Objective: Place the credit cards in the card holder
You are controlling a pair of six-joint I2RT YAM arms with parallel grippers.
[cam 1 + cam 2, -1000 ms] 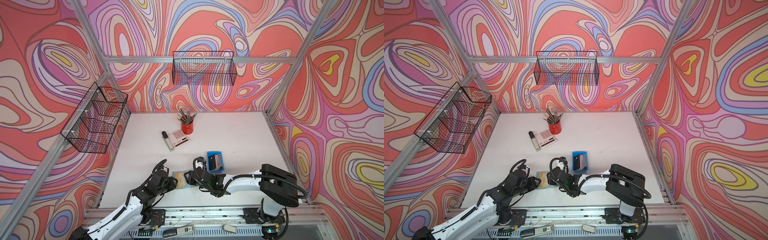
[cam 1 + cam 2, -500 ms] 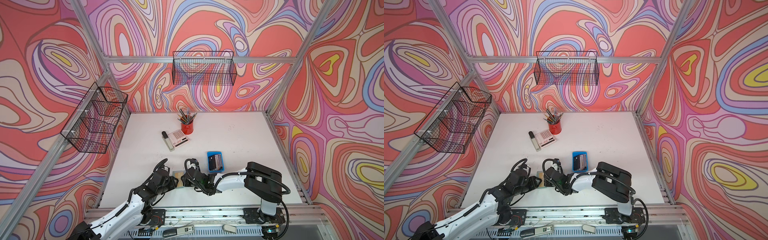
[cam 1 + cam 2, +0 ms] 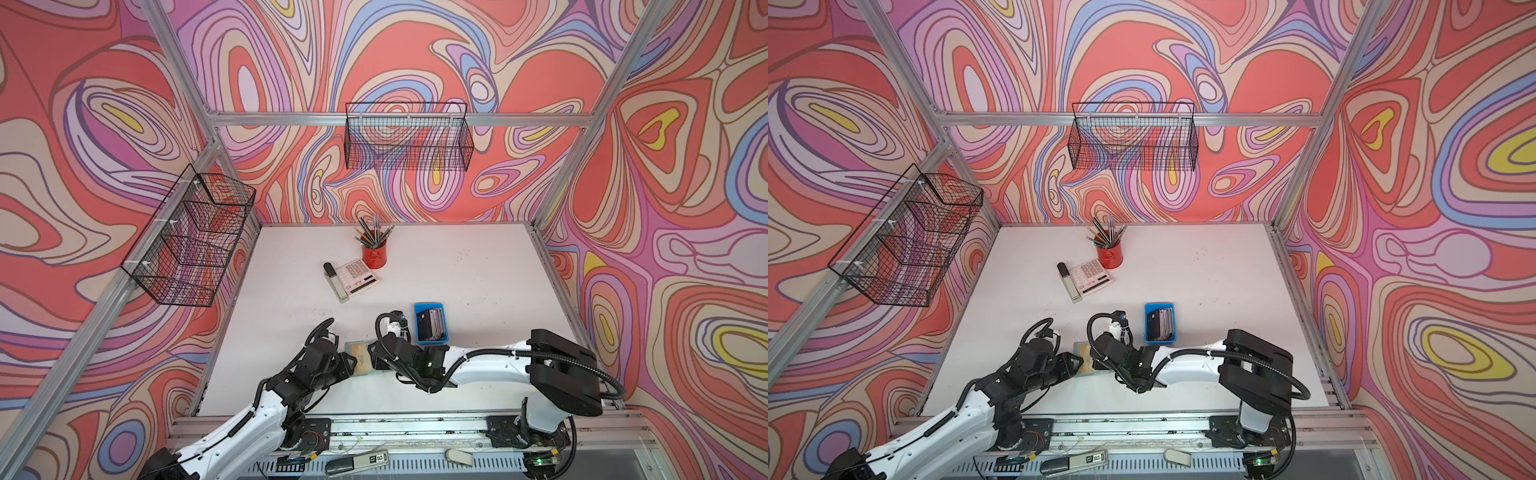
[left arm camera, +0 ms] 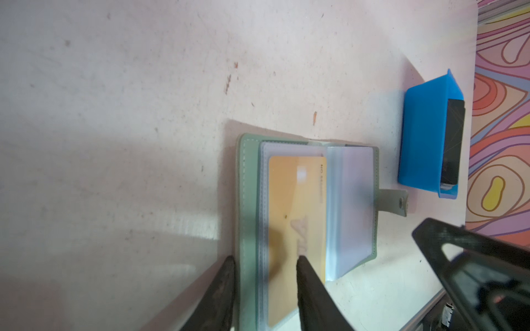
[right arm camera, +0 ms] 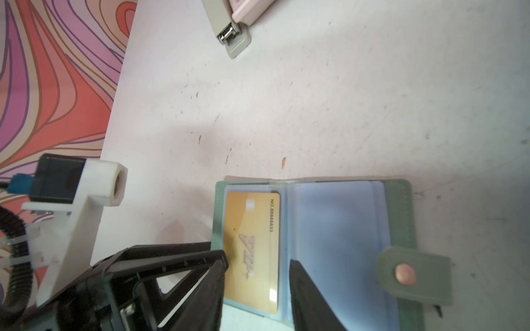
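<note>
- We see the card holder lying open and flat on the white table, near its front edge and between the two grippers. Its snap tab sticks out on the right gripper's side.
- A gold card lies under a clear sleeve on the page nearest the left gripper.
- The left gripper has its fingers apart. One is just outside the holder's outer edge and the other is over the gold card. We cannot tell whether either touches.
- The right gripper has its fingers apart too, with nothing clamped between them. One finger shows over the clear sleeves near the fold.
- The remaining credit cards stand on edge in a blue tray, behind and to the right of the holder and apart from it.
- Farther back we see a calculator with a stapler just beside it, and a red cup of pencils.
</note>
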